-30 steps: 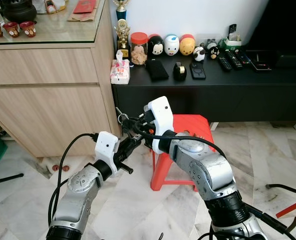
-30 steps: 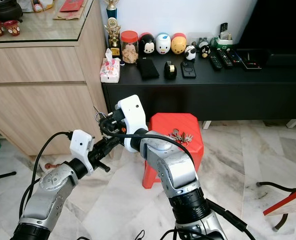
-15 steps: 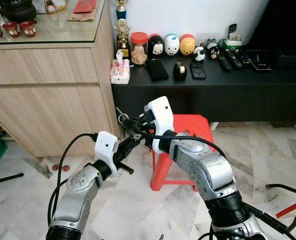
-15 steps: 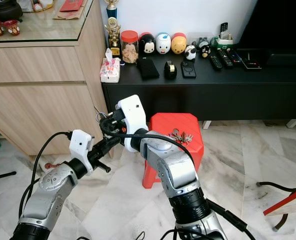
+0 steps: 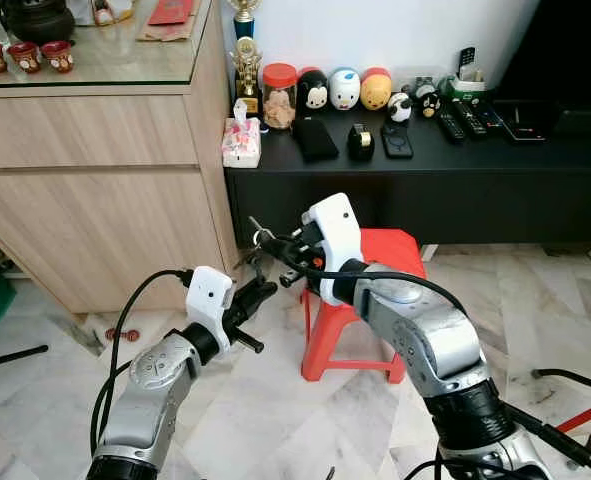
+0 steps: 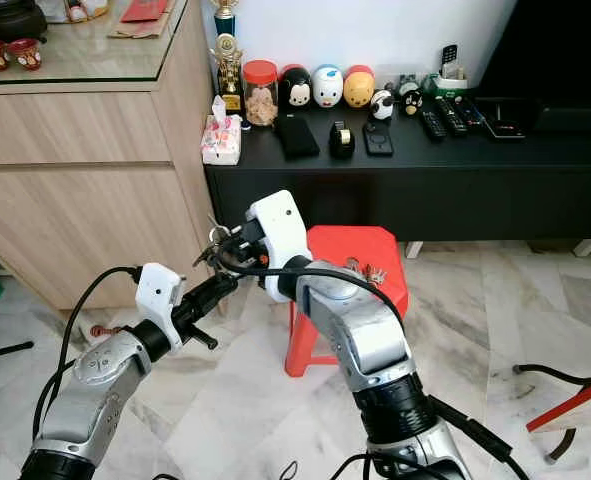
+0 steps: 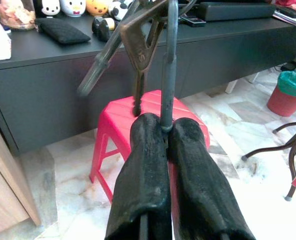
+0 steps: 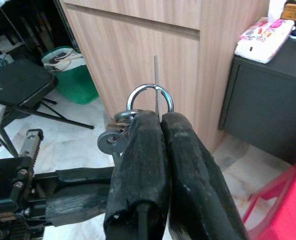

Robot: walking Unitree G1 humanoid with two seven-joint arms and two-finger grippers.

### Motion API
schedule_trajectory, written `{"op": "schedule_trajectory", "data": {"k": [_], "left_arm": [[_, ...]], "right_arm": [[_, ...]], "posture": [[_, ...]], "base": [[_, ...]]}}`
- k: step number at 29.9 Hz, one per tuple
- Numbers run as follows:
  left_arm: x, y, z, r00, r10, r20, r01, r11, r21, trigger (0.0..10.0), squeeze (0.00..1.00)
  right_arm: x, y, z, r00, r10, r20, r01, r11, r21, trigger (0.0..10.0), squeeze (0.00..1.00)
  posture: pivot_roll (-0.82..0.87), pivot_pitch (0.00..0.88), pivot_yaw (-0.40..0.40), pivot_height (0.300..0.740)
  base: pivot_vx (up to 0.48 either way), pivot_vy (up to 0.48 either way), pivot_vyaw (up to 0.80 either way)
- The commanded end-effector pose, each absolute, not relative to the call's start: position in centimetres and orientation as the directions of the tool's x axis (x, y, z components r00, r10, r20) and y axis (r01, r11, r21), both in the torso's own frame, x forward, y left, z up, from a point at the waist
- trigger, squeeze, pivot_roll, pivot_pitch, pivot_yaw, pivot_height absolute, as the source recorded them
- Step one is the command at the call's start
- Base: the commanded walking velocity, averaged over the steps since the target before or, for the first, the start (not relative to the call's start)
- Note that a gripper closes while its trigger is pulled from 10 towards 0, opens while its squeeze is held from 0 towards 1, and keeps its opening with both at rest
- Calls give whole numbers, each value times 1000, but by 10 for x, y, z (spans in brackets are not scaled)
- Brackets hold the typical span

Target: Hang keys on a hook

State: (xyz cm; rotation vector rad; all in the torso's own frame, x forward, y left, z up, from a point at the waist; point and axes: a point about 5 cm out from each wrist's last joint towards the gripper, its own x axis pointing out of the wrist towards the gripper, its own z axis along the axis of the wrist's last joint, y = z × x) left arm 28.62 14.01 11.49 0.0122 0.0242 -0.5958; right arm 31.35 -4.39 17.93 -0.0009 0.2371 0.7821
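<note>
My right gripper (image 5: 264,241) is shut on a metal key ring (image 8: 149,95), and several keys (image 8: 115,140) dangle from the ring. It hovers in front of the wooden cabinet's corner. Just below and in front of it, my left gripper (image 5: 263,291) is shut on a thin upright metal hook (image 7: 168,65). In the left wrist view the keys (image 7: 136,45) hang close beside that hook, near its top. Whether the ring sits over the hook's tip is hidden from me.
A red plastic stool (image 5: 380,252) stands right behind the grippers, with another bunch of keys (image 6: 363,268) on its seat. The wooden cabinet (image 5: 95,200) is at the left. A low black console (image 5: 445,175) with jars, toys and remotes lines the wall.
My right arm has shifted a little to the right with the key ring. The left gripper has hardly moved, so the gap between the two has widened.
</note>
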Motion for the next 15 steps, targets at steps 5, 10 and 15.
{"op": "schedule_trajectory", "data": {"k": [5, 10, 15], "left_arm": [[283, 142, 114, 823, -566, -44, 567, 824, 4, 0, 0], [281, 145, 112, 818, -572, -64, 574, 819, 16, 0, 0], [281, 145, 111, 816, -574, -68, 576, 817, 19, 0, 0]], "right_arm": [[317, -55, 181, 715, 668, -205, -671, 739, 64, 10000, 0], [321, -67, 178, 730, 644, -228, -657, 753, 26, 10000, 0], [318, -69, 178, 698, 675, -240, -693, 721, 11, 10000, 1000]], "posture": [[-109, 95, -49, 740], [-108, 95, -47, 740], [-109, 94, -47, 740]], "base": [[0, 0, 0], [0, 0, 0], [0, 0, 0]]}}
